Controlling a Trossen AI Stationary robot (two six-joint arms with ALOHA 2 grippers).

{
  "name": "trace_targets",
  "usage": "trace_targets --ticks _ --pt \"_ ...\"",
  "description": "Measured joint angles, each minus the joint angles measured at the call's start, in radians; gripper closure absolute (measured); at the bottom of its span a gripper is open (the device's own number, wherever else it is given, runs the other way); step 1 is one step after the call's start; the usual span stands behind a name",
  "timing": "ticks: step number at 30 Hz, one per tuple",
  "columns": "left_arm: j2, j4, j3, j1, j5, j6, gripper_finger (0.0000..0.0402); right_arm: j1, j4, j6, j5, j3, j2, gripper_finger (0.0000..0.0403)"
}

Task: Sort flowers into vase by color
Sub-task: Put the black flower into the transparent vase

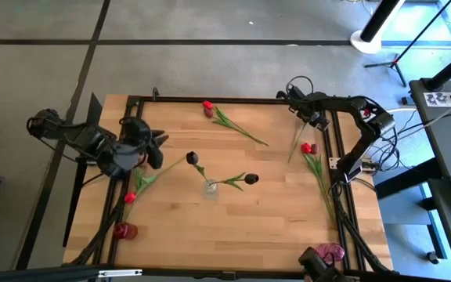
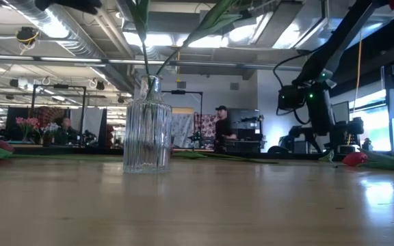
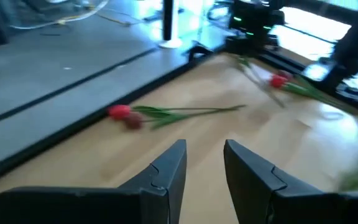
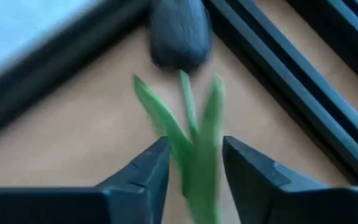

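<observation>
A clear glass vase (image 1: 210, 187) at the tabletop's (image 1: 272, 211) centre holds two dark tulips (image 1: 250, 178). Five red tulips (image 1: 207, 105) lie flat: two by the far edge, two near the right edge, one near the left. The right claw (image 4: 194, 163), at the far right corner, is closing on a dark tulip's stem (image 4: 194, 127). The left claw (image 3: 205, 163), fingers apart, hangs empty by the left edge.

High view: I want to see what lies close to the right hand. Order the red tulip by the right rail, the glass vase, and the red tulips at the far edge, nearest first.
From the right hand near the far right corner:
1. Red tulip by the right rail, just toward the near side of it.
2. Red tulips at the far edge, toward the left.
3. Glass vase, mid-table.
</observation>
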Motion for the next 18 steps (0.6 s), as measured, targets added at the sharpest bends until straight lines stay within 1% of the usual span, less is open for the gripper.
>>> trace_targets --ticks 5,10,13,14,15,18 --pt "0.000 -0.001 0.000 0.086 0.009 0.072 0.0297 0.019 -0.004 0.008 -0.004 0.008 0.031 0.0308" --pt "-0.004 0.003 0.000 0.127 0.012 0.101 0.0297 0.055 0.011 0.013 -0.023 0.007 0.050 0.0352" --pt "-0.034 0.032 0.000 0.116 0.013 0.129 0.0300 0.103 0.020 0.014 -0.020 0.004 0.042 0.0386" --pt "-0.052 0.041 0.000 0.104 0.017 0.133 0.0301 0.124 0.030 0.014 -0.024 0.003 0.030 0.0392" --pt "-0.075 0.048 0.000 0.091 0.024 0.133 0.0303 0.147 0.048 0.015 -0.024 0.002 0.013 0.0394" --pt "-0.152 0.056 0.000 0.051 0.063 0.133 0.0305 0.214 0.126 -0.001 0.031 0.003 -0.045 0.0389"
